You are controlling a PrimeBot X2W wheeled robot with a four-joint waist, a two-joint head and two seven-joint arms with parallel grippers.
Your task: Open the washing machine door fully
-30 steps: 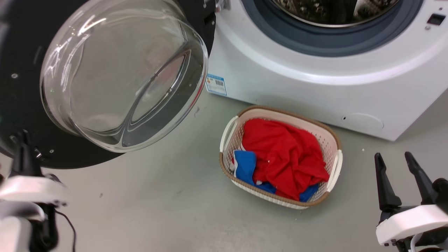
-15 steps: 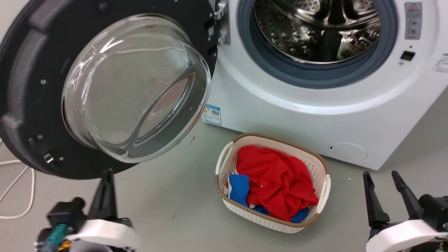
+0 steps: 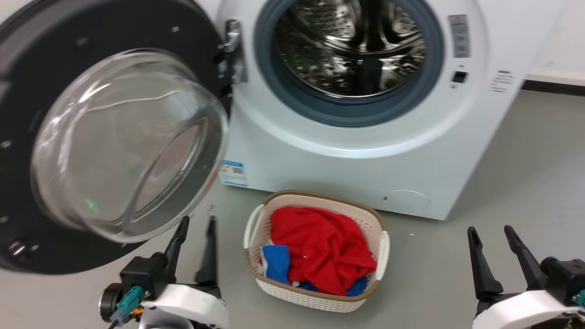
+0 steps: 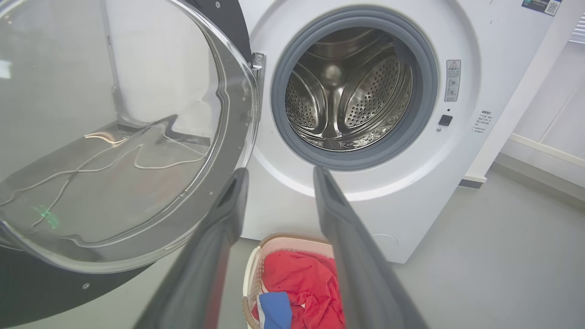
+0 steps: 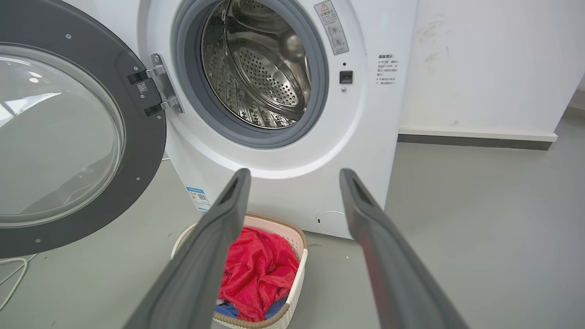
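- Left claw (image 3: 197,222): fingers moderately apart, holding nothing. It points level, forward toward the machine. I see no contact, though the gap to the glass bowl is small.
- Right claw (image 3: 489,230): fingers spread, empty, held well above the floor (image 3: 502,151) and well away from the door.
- Door: swung out to the left on its hinge (image 3: 231,50), with the inner face and glass bowl turned toward the robot. It looks wide open. I cannot tell whether it is at the hinge stop.
- Risk: moving the left claw further left could drive a fingertip into the bowl.
- Risk: if the door is already at its stop, a further push would load the hinge rather than open it more.
- Risk: the basket (image 3: 315,195) sits on the floor just in front of the machine (image 3: 320,160), between the two claws. A low sweep by either arm, or a roll forward, could shove or tip it.
- Basket: holds a crumpled red cloth (image 3: 320,246) on top of a blue cloth (image 3: 276,265), loosely filled.
- Drum: bare steel, with no laundry visible inside.
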